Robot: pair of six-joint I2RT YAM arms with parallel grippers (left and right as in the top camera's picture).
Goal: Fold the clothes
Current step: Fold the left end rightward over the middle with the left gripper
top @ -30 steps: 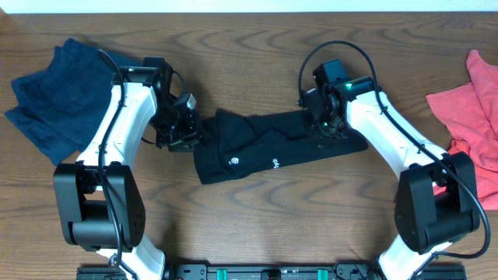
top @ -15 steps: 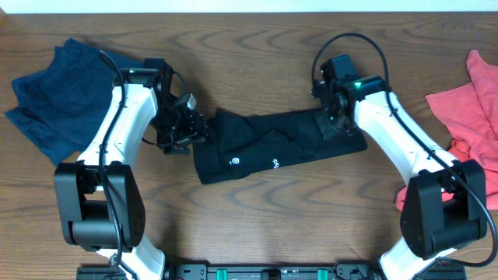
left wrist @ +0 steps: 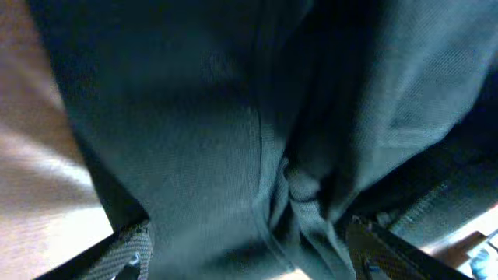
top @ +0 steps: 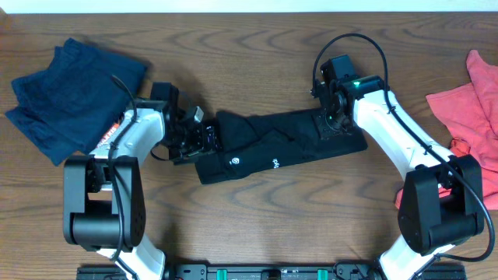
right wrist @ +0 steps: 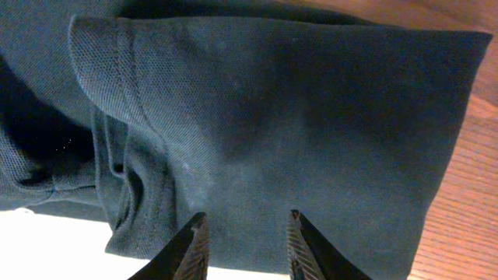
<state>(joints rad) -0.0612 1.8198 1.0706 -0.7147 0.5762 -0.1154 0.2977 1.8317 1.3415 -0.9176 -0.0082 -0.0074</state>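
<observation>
- Stuff around: a navy garment [top: 70, 97] sits crumpled at the far-left end of the wooden surface [top: 257, 62], and a pinkish-red garment [top: 471, 109] is heaped at the right edge. Both are well apart from the middle and neither arm is touching them.
- The main thing, the black T-shirt [top: 280, 152], lies in the middle of the surface between the two arms. It's folded into a long, slightly slanted strip, with its left end lower in the overhead view.
- Left claw [top: 208, 140] is down at the strip's left end, lying low along the surface. In its wrist view the two tips sit way out at the bottom corners, so it's wide open, with dark cloth filling everything between them. Nothing looks pinched.
- Right claw [top: 331, 128] points down onto the strip's right end. The gap between its tips is narrow, and the cloth seen through it lies flat. Can't tell if the tips actually touch the fabric.
- In the way: the right arm's black cable [top: 350, 43] loops above its wrist. Each arm's body covers a bit of a shirt end from overhead.
- Textures: the shirt is a fine pique-looking knit with a stitched hem and a puckered fold near the right claw. Two small white logo marks [top: 233, 162] show on the left half.
- The surface is brown, with wavy grain.
</observation>
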